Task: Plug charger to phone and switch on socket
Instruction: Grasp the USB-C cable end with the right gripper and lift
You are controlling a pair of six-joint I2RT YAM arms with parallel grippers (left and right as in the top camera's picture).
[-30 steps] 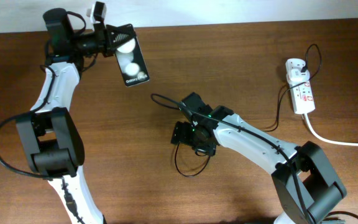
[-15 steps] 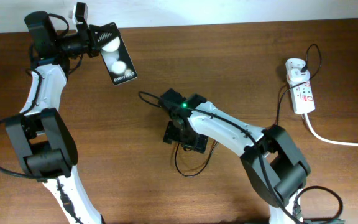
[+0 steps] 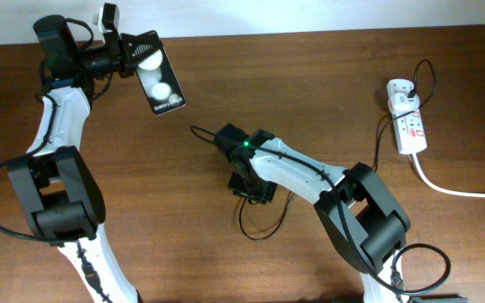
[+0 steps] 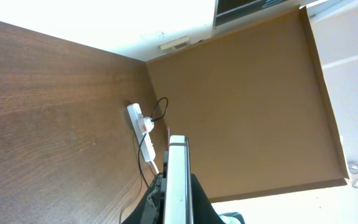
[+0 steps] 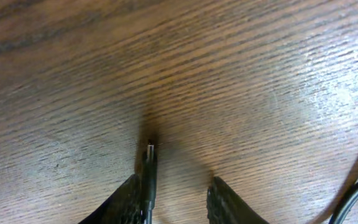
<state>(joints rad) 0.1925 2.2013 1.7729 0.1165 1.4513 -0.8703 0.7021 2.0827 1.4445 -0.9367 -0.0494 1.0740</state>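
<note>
Left fingers (image 3: pixel 131 59) clamp phone (image 3: pixel 162 82) — white lettering too small to read

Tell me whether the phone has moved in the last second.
Yes. The phone has shifted left in the overhead view, away from the socket; it has sat still for the last half second.

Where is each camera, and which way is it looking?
Overhead: above the table, looking down; both arms, phone, socket.
Left wrist: on the left arm, looking along the held phone's edge toward the socket; left fingers.
Right wrist: close over the wood, facing down; right fingers, charger plug.
Shared: overhead and left wrist both see phone and socket.
</note>
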